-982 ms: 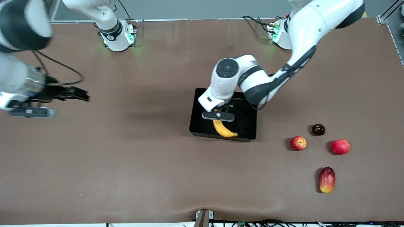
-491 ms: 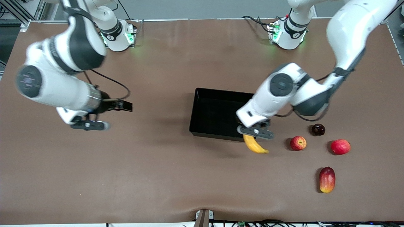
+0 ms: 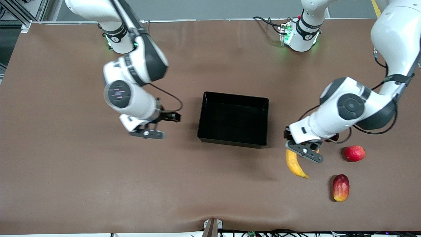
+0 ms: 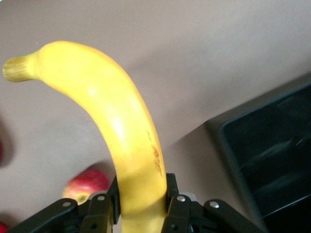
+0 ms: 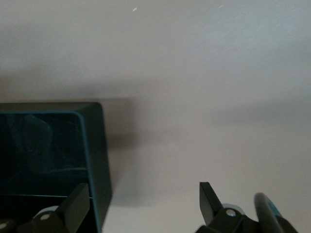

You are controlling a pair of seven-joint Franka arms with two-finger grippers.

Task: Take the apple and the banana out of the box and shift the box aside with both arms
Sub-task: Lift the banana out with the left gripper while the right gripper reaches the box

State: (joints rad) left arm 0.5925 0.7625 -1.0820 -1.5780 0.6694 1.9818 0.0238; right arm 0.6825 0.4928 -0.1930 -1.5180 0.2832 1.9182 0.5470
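My left gripper [image 3: 304, 152] [image 4: 141, 194] is shut on one end of the yellow banana [image 3: 293, 163] [image 4: 121, 126]. It holds the banana over bare table beside the box, toward the left arm's end. The black box [image 3: 201, 131] [image 4: 272, 155] [image 5: 95, 155] stands mid-table with nothing in it. A red apple with yellow streaks [image 4: 85, 182] shows under the left gripper in the left wrist view; in the front view the gripper covers it. My right gripper [image 3: 171, 117] [image 5: 143, 194] hangs open and holds nothing, over the table right beside the box wall toward the right arm's end.
A round red fruit [image 3: 354, 153] and an oblong red-and-yellow fruit [image 3: 341, 187] lie on the brown table [image 3: 98, 184] toward the left arm's end, the oblong one nearer the front camera. The left arm is behind them in the front view.
The left arm has carried the banana out of the box toward the loose fruits. The right arm has swung in from the table's edge to the box.
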